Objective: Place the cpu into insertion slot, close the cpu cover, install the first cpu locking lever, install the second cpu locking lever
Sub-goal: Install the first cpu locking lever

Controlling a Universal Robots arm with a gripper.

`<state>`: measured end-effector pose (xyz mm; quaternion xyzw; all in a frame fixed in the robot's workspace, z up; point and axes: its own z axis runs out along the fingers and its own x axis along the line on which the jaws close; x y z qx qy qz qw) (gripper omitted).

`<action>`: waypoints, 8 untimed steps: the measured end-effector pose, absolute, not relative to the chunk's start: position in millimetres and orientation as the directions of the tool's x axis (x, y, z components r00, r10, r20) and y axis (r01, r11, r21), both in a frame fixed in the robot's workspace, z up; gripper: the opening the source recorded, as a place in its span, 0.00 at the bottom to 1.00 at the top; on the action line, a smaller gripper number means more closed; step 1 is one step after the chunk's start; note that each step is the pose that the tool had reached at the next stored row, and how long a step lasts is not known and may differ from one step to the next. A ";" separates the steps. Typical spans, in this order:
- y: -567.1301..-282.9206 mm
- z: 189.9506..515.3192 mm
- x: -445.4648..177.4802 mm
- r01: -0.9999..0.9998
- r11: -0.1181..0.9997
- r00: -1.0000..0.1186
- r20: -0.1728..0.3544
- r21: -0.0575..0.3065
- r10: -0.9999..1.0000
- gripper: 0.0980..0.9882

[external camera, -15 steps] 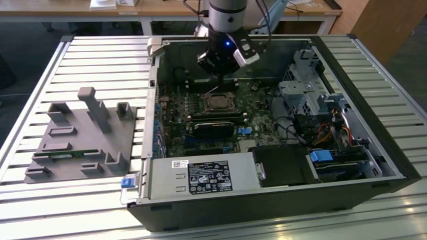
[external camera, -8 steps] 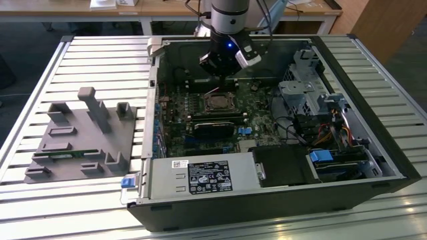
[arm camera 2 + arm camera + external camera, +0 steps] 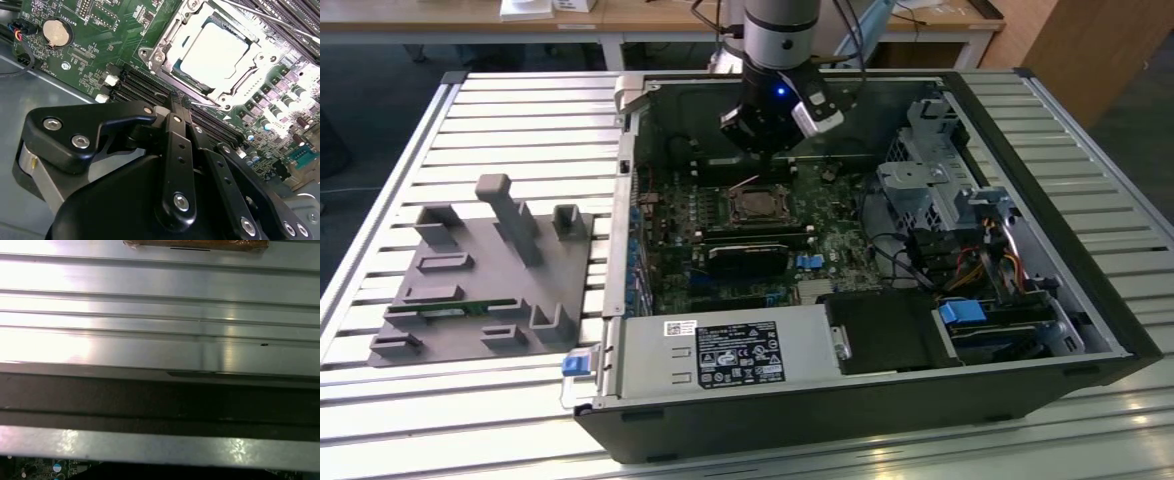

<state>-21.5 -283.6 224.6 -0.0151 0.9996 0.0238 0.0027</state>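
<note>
One cpu sits in the insertion slot, cpu cover down over it. Gripper at its 7 o'clock, jaws together, empty. Chip light, stiff, fragile: edges only.

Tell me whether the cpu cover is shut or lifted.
Shut. In the second wrist view the cpu cover lies flat around the cpu, which shows through its window. Gripper is closed nearby.

Bright overhead light; glare on cpu, table slats washed out.
</note>
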 end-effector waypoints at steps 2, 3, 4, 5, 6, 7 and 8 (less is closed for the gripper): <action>-283.6 224.3 -21.2 -0.030 0.998 -1.000 -0.006 0.047 -0.030 0.03; -283.6 224.2 -21.1 -0.030 0.998 -1.000 -0.006 0.047 -0.030 0.03; -283.6 224.1 -20.9 -0.030 0.998 -1.000 -0.006 0.047 -0.030 0.03; -283.6 223.9 -20.8 -0.030 0.998 -1.000 -0.006 0.047 -0.030 0.03; -283.6 223.8 -20.5 -0.030 0.998 -1.000 -0.006 0.047 -0.030 0.03; -283.6 223.6 -20.3 -0.030 0.998 -1.000 -0.006 0.047 -0.030 0.03; -283.5 223.3 -20.0 -0.030 0.998 -1.000 -0.006 0.047 -0.030 0.03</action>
